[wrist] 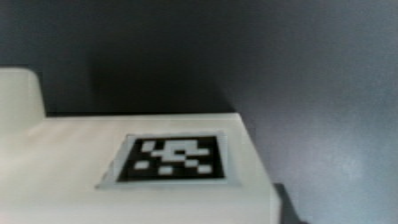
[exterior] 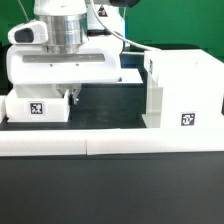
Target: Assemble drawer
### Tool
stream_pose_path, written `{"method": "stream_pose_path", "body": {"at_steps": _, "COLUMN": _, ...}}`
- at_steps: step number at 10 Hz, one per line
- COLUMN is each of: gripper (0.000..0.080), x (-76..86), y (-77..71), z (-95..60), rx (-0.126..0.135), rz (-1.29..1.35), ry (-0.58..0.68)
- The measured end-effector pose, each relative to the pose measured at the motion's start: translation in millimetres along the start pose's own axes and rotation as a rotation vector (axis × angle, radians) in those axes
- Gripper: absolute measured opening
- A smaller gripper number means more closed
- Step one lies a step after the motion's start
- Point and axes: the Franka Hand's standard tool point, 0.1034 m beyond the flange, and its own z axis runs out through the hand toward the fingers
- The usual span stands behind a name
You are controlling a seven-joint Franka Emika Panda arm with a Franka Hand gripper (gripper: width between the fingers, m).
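The tall boxy drawer housing [exterior: 185,88] stands at the exterior view's right, with a tag on its front. A small white tray [exterior: 35,105] with a tag on its front sits at the left. My gripper [exterior: 71,97] hangs low at the tray's right end, with its wide white hand just above the tray. Its fingertips are closed on the end wall there, so it holds the tray. The wrist view shows a white tagged face [wrist: 175,160] very close up, and no fingers.
The long low white border wall [exterior: 110,146] runs across the front. Another white part [exterior: 131,73] lies behind, between my hand and the housing, and I cannot tell what it is. Dark table [exterior: 110,108] shows between the tray and the housing.
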Motion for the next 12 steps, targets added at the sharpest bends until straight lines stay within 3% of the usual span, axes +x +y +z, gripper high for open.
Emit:
{"method": "stream_pose_path", "body": {"at_steps": 3, "gripper": 0.0041, "x": 1.5, "y": -6.8, "z": -0.5, "rx": -0.008, "rz": -0.02, "ry": 0.008}}
{"method": "stream_pose_path", "body": {"at_steps": 4, "gripper": 0.0041, "x": 5.2, "y": -18.8, "z": -3.8, "rx": -0.013, "rz": -0.044, "ry": 0.012}}
{"method": "stream_pose_path", "body": {"at_steps": 7, "gripper": 0.0041, "x": 13.0, "y": -48.0, "z": -20.1, "rx": 0.013, "rz": -0.105, "ry": 0.002}}
{"method": "stream_pose_path", "body": {"at_steps": 11, "gripper": 0.0041, "x": 17.7, "y": -47.6, "z": -25.6, "rx": 0.019, "rz": -0.159, "ry": 0.004}}
{"method": "stream_pose_path", "body": {"at_steps": 12, "gripper": 0.0041, "x": 18.0, "y": -46.1, "z": -24.3, "rx": 0.009, "rz": -0.263, "ry": 0.01}}
